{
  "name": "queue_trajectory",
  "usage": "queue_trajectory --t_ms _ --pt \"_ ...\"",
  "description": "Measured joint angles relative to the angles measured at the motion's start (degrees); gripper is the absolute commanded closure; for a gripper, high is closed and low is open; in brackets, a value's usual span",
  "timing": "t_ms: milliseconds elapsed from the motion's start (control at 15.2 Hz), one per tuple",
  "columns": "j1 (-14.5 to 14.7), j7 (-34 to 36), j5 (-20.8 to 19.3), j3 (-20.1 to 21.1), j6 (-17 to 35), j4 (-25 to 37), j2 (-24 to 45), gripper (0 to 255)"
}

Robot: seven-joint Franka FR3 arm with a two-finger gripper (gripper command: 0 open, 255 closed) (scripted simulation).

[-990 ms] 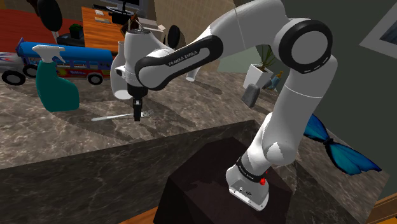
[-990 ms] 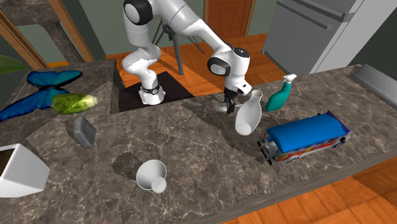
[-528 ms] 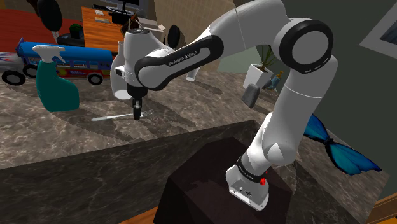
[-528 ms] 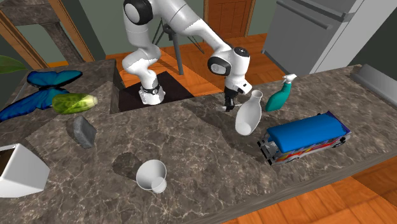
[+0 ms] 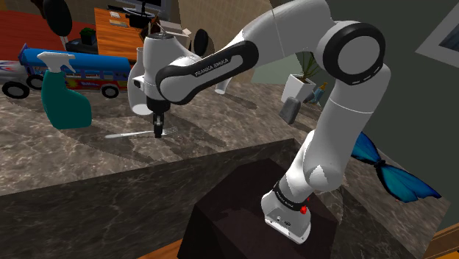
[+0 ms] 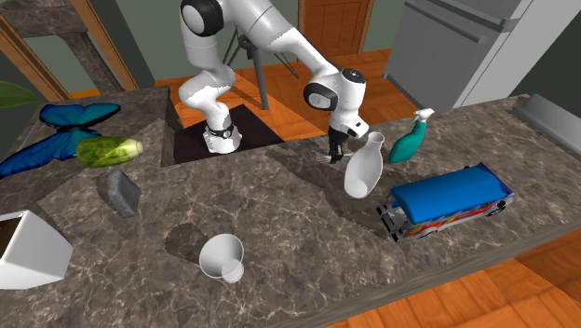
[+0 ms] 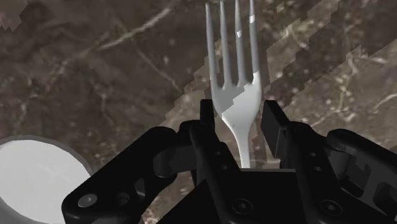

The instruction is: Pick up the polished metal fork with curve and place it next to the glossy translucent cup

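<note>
Nothing I can see has shifted in the last half second; arm and fork sit just as they did. The dark stone counter (image 6: 279, 224) runs wide across the room; the white arm (image 6: 279, 42) bends over it from its stand and reaches down near the far things. A toy bus (image 6: 447, 200) with a blue roof stands by the counter's edge; a white vase (image 6: 363, 172) stands next to it, and a teal spray bottle (image 6: 410, 144) is just behind the vase. The cup (image 6: 222, 253), which looks white from here, is well apart from all that, toward the second exterior view's bottom. The gripper (image 7: 239, 107) points straight down at the counter, its black fingers (image 7: 273, 121) open on both sides of the fork (image 7: 240, 121), not touching it, just below the prongs; the fork (image 5: 129, 135) lies flat on the stone beside the vase, its handle pointing to the shoulder view's left, toward the spray bottle.
</note>
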Motion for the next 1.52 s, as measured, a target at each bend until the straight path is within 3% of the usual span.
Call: queue_trajectory --t_ms 1518 --pt "-0.4 -1.8 2.1 0.1 -15.9 8.7 -7.1 255"
